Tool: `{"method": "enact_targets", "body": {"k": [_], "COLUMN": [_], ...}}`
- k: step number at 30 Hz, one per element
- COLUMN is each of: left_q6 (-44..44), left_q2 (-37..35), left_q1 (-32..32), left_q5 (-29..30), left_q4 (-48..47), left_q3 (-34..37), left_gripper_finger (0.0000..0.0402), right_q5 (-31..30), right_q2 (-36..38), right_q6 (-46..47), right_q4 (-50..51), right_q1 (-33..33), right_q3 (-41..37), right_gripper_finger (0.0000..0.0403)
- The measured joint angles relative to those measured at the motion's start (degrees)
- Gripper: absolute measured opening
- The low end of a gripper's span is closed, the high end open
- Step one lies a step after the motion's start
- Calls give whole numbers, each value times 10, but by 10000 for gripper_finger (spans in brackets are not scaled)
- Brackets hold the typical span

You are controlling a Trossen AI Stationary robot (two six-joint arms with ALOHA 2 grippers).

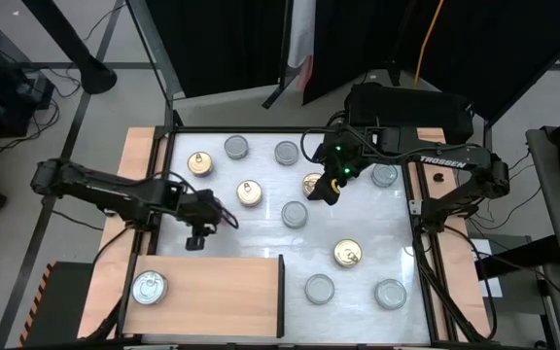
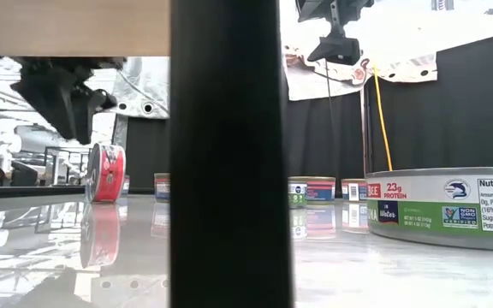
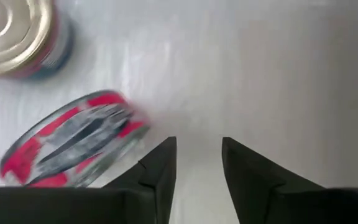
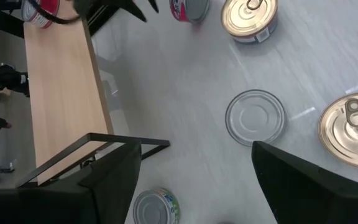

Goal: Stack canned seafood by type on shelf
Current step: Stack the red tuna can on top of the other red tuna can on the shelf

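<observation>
The left arm reaches in from the left edge of the high view, elbow bent, and its left gripper (image 1: 198, 239) hangs fingers-down at centre left, just above the shelf (image 1: 224, 292). In the left wrist view the two dark, wedge-shaped fingers (image 3: 157, 168) stand a little apart with nothing between them; the red-labelled tin (image 3: 73, 138) sits tilted on its edge just beside them, glossy red and grey, and not gripped. In the low view that tin (image 2: 105, 173) stands upright on its rim on the shiny white tabletop (image 1: 261, 224), at left of the frame, under the gripper.

The right arm comes from the upper right, and its right gripper (image 1: 325, 189) hovers at upper centre, fingers spread wide and empty, beside a gold-lidded can (image 1: 311, 183).

The shelf is a light-brown wooden board with a thin dark upright edge, lying at lower left of the high view; one silver-lidded tin (image 1: 149, 287) rests on its left end. The other flat round tins (image 1: 295, 214), gold pull-tab lids and ribbed silver ones, lie scattered over the reflective tabletop.
</observation>
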State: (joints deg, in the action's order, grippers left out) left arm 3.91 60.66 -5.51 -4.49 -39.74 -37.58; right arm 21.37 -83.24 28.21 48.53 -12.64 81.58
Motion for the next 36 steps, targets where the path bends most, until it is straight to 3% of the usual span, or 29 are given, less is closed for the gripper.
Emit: {"method": "enact_targets", "body": {"k": [4,10,14,19,23,29,36], "left_q6": [-14,-187,-271,-381,-417,-422,-430], "left_q2": [-24,-11,30,91,134,204,236], "left_q1": [-3,12,55,64,75,93,92], "left_q5": [5,95,37,64,73,68,75], "left_q4": [-63,-207,-235,-161,-111,-140,-134], "left_q3": [-75,-192,-178,-167,-167,-167,-171], "left_gripper_finger": [137,148,196,246,254,254,253], "right_q5": [0,0,0,0,0,0,0], "right_q2": [0,0,0,0,0,3,3], "right_q6": [-2,-23,-24,-11,4,7,7], "right_q4": [1,-13,-35,-41,-32,-27,-28], "right_q1": [0,-1,-5,-5,7,30,38], "right_q3": [0,0,0,0,0,0,0], "right_gripper_finger": [297,297,297,297,297,297,297]}}
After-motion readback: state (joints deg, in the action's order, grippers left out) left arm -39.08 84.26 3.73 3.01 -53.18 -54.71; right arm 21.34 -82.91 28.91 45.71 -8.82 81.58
